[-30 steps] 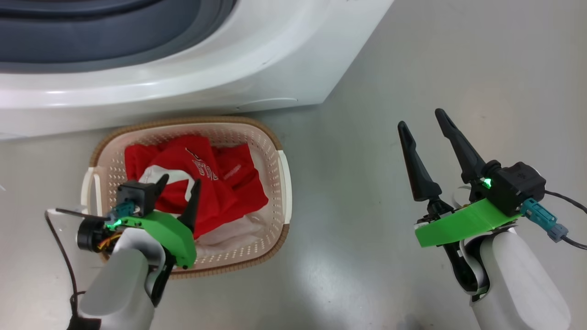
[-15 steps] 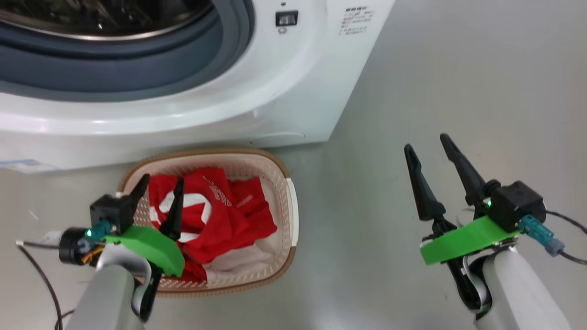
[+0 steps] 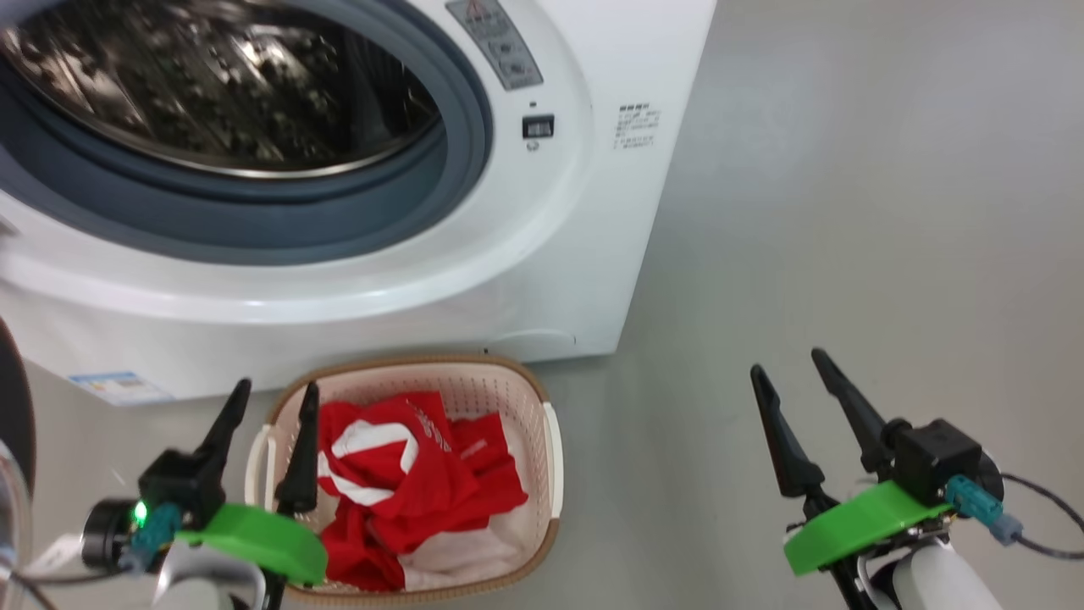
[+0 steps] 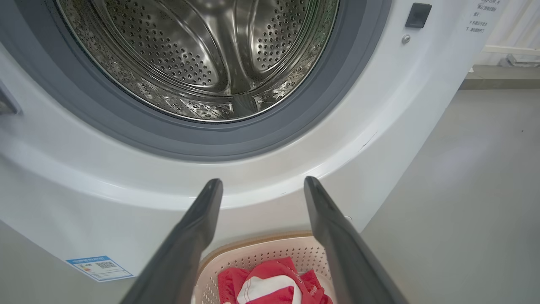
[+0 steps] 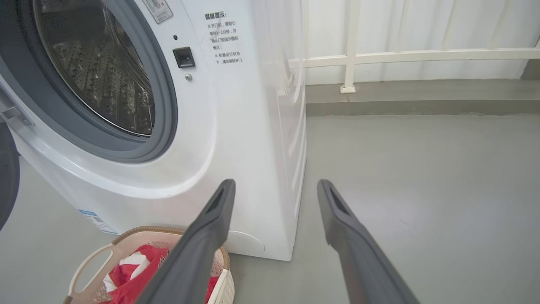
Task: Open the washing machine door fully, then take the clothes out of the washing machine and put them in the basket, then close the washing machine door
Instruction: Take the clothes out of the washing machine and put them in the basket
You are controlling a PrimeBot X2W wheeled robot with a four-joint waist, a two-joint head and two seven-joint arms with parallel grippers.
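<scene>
**Clothes are in, left claw is off the basket, door's next I reckon**

Starting at the far left: the washing machine door (image 5: 7, 177) is swung wide open, just a dark curved edge at the side of the right wrist view. Nobody's touching it.

The left claw (image 3: 277, 385) is where the main change is. A second ago it hung right over the red pile inside the basket; now it's at the basket's left rim, fingers spread wide with nothing between them. So it's backed off.

The head camera has also tipped upward over that second. The whole picture slid down, so that's the view moving, not the things. The washing machine (image 3: 542, 254) now shows its grey ring and steel drum (image 4: 202, 55), and the part of the drum I can see has no fabric in it.

The basket (image 3: 483, 391) sits on the floor (image 3: 804, 212), tight against the machine's front, below the opening. The clothes (image 3: 398, 483) are heaped in it, red with white trim and some white cloth underneath.

Over on the right, the right claw (image 3: 787, 363) hangs above bare floor, well apart from the basket, fingers wide and empty, a little higher than before.

My read: unloading looks finished, and looking up at the machine suggests closing the door comes next. It's on the left arm's side.
</scene>
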